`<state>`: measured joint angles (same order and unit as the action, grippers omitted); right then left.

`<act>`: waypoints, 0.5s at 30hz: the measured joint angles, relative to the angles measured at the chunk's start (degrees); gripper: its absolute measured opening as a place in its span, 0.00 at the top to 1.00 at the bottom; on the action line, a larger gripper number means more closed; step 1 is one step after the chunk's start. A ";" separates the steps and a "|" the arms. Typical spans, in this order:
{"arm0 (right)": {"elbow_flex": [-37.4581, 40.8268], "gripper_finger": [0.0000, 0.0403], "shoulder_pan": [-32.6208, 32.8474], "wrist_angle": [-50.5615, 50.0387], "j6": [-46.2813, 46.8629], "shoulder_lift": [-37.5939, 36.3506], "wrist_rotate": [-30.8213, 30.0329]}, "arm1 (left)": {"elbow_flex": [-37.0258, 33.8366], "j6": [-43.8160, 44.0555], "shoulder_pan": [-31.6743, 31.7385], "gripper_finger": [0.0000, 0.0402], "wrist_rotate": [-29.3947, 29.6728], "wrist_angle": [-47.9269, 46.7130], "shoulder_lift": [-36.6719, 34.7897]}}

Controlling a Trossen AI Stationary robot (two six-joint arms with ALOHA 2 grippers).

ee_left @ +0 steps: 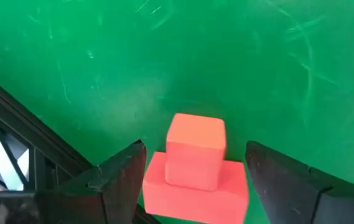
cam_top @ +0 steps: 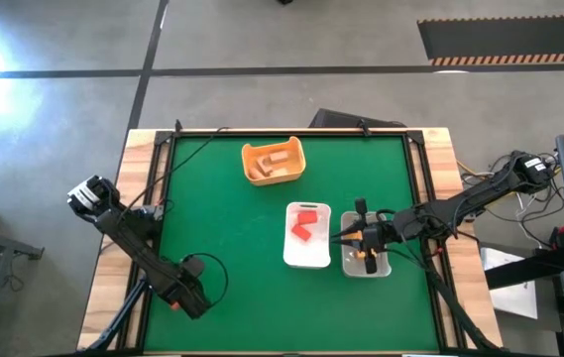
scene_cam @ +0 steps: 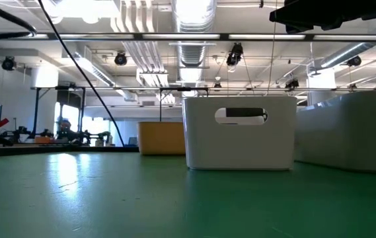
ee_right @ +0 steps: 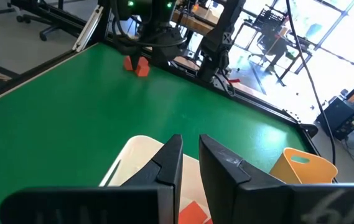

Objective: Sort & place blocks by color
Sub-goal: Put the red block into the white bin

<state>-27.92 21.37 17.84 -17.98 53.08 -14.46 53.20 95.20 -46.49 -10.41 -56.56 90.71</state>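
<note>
Down at the near-left corner of the green table (cam_top: 222, 248), the left gripper (ee_left: 195, 180) stands with its fingers spread wide either side of two red blocks (ee_left: 195, 171), a cube apparently sitting on a flat bar whose long axis runs across the gap. The right gripper (ee_right: 189, 165), fingers nearly together, hovers well apart over the grey tray (ee_right: 130, 158), so the left arm is plainly nearer.

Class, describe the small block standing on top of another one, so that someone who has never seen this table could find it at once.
Start at the green table and go to the left gripper near its left front corner. Between its open fingers lies a flat red-orange block with a small red-orange cube on it. It is the only stacked block; the others lie in trays.
</note>
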 joint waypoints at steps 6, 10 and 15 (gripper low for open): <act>0.00 0.89 0.00 -0.03 0.02 0.00 -0.02 | -0.47 -0.17 -0.29 0.43 -0.02 0.45 0.01; 0.00 0.89 0.00 -0.01 0.00 0.00 -0.02 | -0.47 -0.15 -0.45 0.54 -0.04 0.44 0.01; 0.00 0.89 0.00 -0.03 0.00 0.00 -0.02 | -0.47 -0.15 -0.49 0.67 -0.04 0.53 0.01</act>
<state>-27.92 21.37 17.80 -17.98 53.08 -14.48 52.73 95.04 -46.98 -10.46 -56.03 90.72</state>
